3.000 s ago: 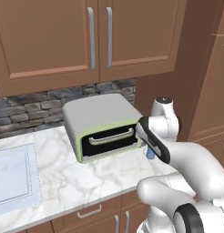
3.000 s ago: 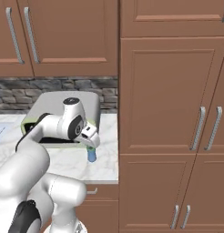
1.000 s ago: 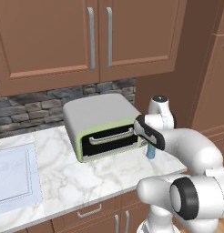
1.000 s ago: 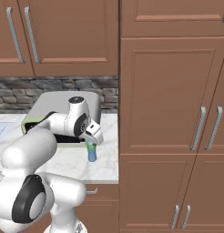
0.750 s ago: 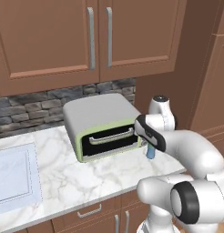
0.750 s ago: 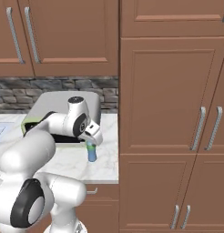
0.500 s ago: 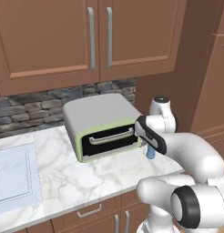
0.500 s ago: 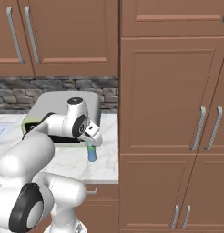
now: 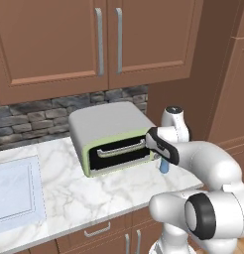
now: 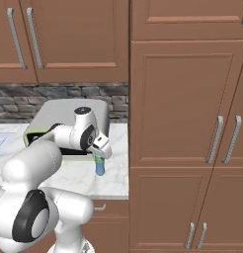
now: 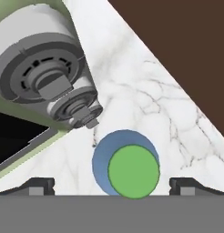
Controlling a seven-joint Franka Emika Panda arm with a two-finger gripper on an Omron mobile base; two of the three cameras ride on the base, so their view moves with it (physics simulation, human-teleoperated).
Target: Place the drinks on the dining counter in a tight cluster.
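Note:
A small pale-blue bottle (image 9: 164, 168) (image 10: 100, 168) with a green cap stands upright on the marble worktop, just right of the toaster oven. My gripper (image 9: 162, 159) (image 10: 100, 155) hangs directly above it, pointing down. In the hand view the bottle (image 11: 127, 167) sits between the two fingertips, slightly right of centre, and the gripper (image 11: 113, 184) is open with nothing held. The dining counter is out of view.
A grey and green toaster oven (image 9: 111, 136) (image 10: 59, 123) stands close on the bottle's left, its knob (image 11: 45, 73) near the hand. A sink (image 9: 15, 191) lies at the far left. Tall brown cabinets (image 10: 187, 123) bound the worktop on the right, with wall cabinets (image 9: 104, 39) overhead.
The hand has stayed almost in place over the pale-blue bottle, jaws open throughout. The arm's elbow has shifted higher and to the side.

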